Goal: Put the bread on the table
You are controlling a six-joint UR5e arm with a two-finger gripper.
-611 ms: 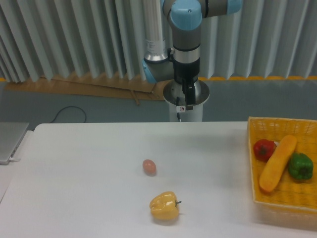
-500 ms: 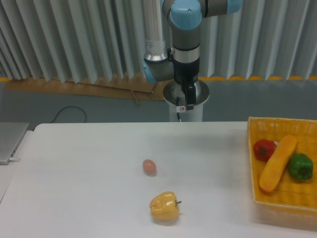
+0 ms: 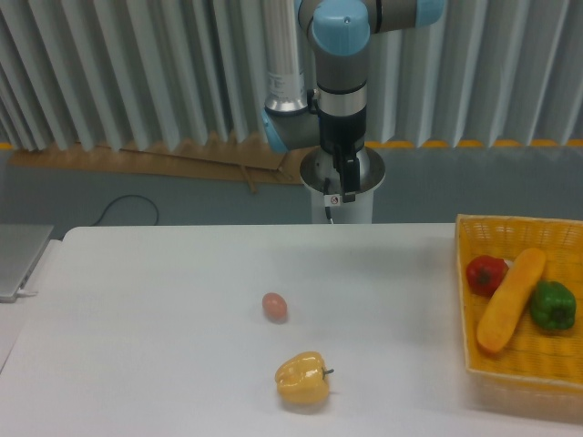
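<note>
The bread (image 3: 510,299), a long orange-yellow loaf, lies at a slant in the yellow woven basket (image 3: 466,305) at the right edge of the white table (image 3: 155,309). It rests between a red pepper (image 3: 485,273) and a green pepper (image 3: 553,305). My gripper (image 3: 344,180) hangs pointing down at the back centre, beyond the table's far edge and far left of the basket. It is dark and small against the arm's base, so I cannot see how its jaws stand. It holds nothing I can see.
A small brown egg (image 3: 274,307) lies near the table's middle. A yellow bell pepper (image 3: 302,379) sits in front of it. A grey flat device (image 3: 18,259) lies off the table's left edge. The arm's white pedestal (image 3: 346,205) stands behind the table.
</note>
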